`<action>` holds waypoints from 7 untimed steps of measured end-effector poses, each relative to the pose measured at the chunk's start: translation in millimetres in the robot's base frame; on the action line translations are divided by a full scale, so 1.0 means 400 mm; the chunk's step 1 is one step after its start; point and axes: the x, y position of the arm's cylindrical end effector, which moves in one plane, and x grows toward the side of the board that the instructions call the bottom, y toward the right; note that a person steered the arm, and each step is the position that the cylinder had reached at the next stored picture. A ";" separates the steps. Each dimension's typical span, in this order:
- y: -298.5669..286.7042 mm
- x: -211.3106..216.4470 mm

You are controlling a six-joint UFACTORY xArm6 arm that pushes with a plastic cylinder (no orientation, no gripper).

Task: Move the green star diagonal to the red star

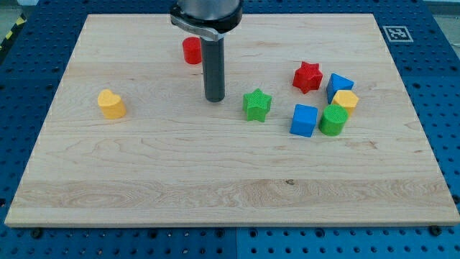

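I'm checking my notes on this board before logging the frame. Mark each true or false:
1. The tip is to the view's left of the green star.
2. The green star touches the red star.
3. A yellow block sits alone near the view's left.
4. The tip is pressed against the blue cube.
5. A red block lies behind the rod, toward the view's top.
1. True: my tip stands left of the green star, with a gap between them.
2. False: the red star lies apart, up and to the right.
3. True: the yellow block has no neighbours.
4. False: the blue cube is right of the green star, far from my tip.
5. True: the red block sits there.
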 end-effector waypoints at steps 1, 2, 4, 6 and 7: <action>0.075 0.029; 0.124 0.029; 0.068 0.093; 0.151 0.097; 0.139 0.106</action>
